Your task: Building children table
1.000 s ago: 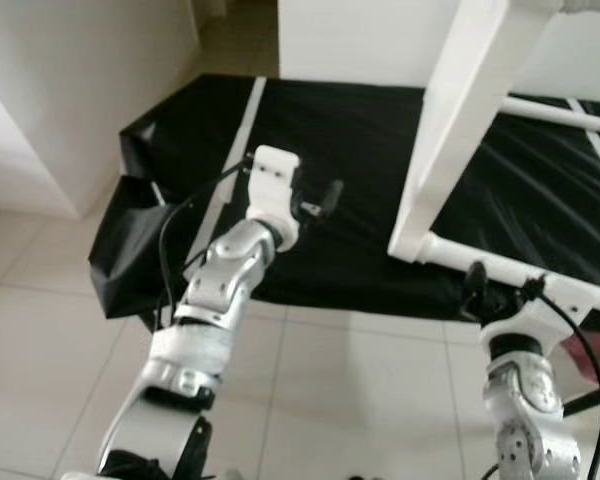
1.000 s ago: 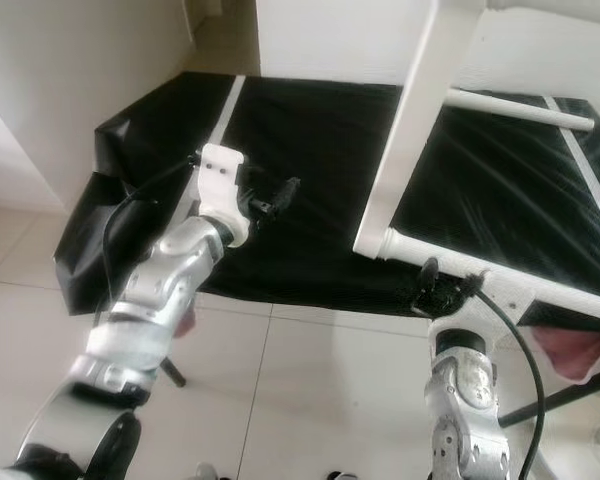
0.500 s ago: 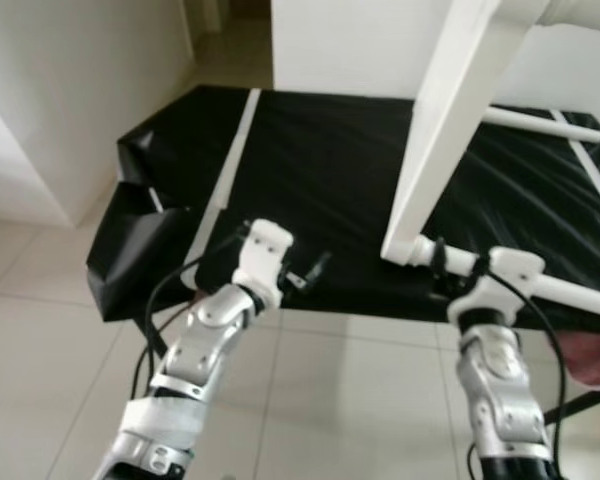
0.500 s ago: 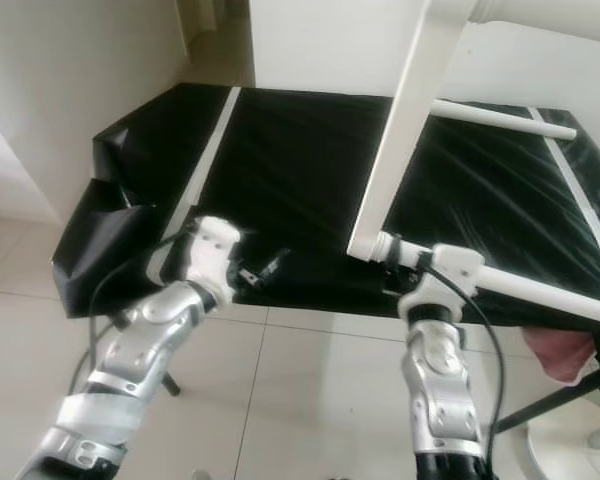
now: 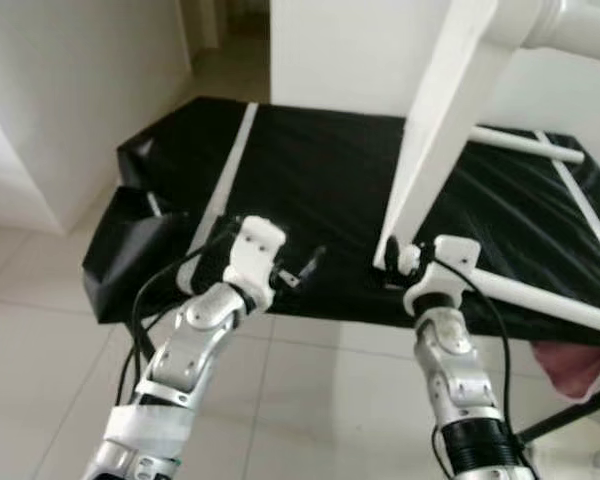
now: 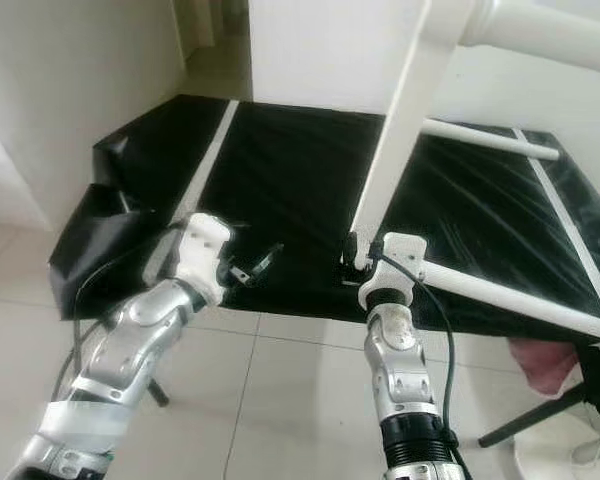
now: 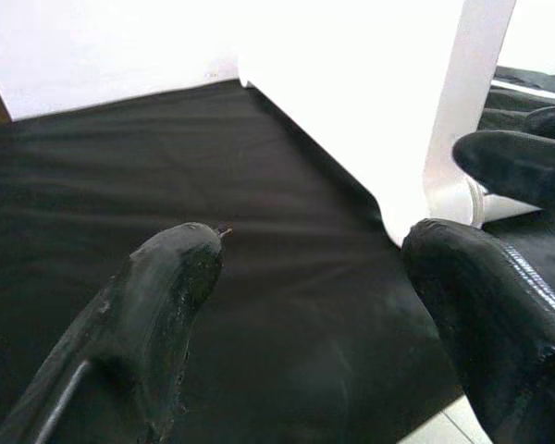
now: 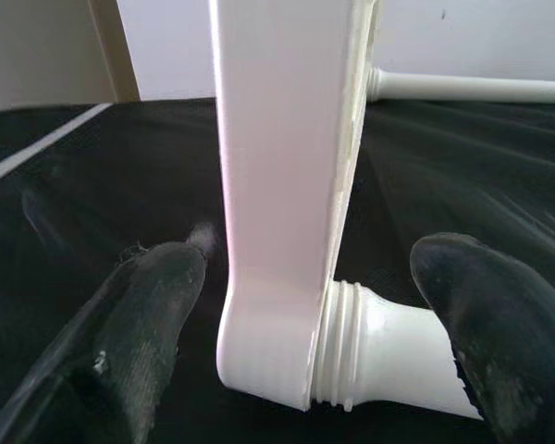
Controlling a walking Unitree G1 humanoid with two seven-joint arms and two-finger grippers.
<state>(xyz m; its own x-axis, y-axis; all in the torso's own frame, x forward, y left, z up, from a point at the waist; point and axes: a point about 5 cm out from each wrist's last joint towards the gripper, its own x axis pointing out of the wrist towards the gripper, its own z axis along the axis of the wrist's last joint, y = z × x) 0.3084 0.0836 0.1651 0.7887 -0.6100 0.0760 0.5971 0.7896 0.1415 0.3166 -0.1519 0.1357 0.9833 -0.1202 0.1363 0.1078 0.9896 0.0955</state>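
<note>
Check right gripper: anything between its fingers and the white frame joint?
Nothing visible. The right gripper is open, with the white frame and its threaded rod joint directly ahead between the fingers, over the black sheet.

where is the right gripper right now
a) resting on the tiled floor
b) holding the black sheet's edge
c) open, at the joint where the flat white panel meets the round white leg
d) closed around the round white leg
c: in the right wrist view the right gripper has its black fingers spread either side of the flat white panel, where the round white leg screws in.
</note>
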